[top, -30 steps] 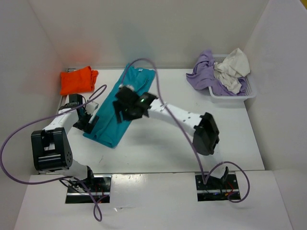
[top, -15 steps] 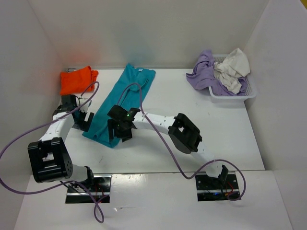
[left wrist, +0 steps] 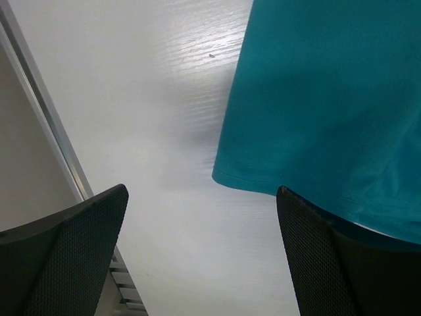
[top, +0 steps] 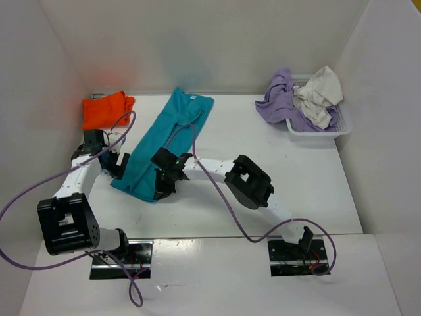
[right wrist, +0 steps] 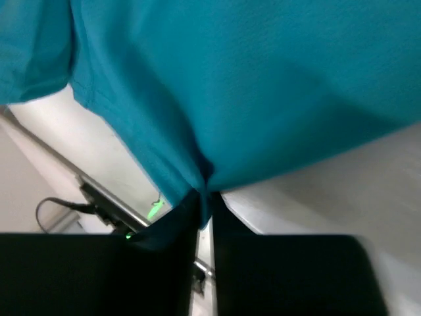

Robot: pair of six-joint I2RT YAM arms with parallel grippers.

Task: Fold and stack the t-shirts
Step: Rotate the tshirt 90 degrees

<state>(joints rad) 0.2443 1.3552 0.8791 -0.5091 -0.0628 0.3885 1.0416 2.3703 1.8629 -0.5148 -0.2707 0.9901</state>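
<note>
Teal-blue t-shirt (top: 172,135) lies as a long strip toward the left edge of the table (top: 302,178), and your right gripper (top: 160,189) is pinched tight on its near hem. Your left gripper (top: 117,164) gapes wide beside the cloth, holding nothing

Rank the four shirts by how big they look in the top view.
1. Teal shirt, laid out long.
2. Purple shirt, bunched.
3. Orange shirt and white shirt: about alike, so I won't rank them.

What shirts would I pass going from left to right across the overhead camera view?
orange shirt → teal shirt → purple shirt → white shirt
</note>
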